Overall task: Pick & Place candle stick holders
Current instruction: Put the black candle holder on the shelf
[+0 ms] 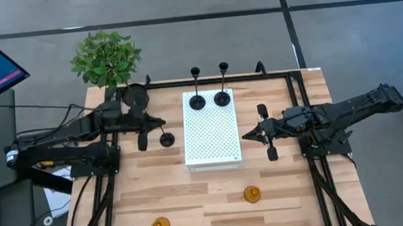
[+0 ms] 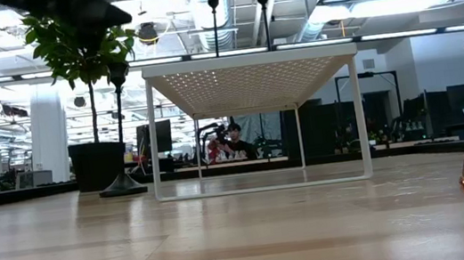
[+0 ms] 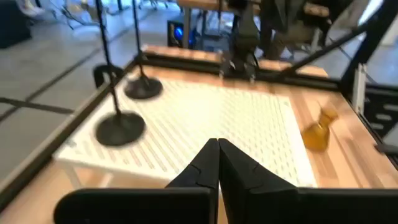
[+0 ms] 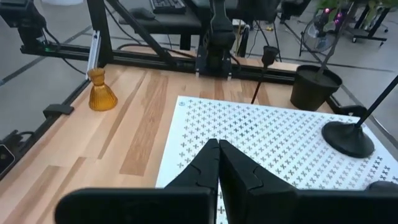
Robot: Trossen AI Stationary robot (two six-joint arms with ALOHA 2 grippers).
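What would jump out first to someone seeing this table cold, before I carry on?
The white perforated stand at mid-table, with two black candle stick holders on its far end. A third black holder stands on the wood just left of it, by the left gripper, which is shut; whether it grips the stem I cannot tell. Two amber holders sit near the front edge, and a green plant at the far left corner.
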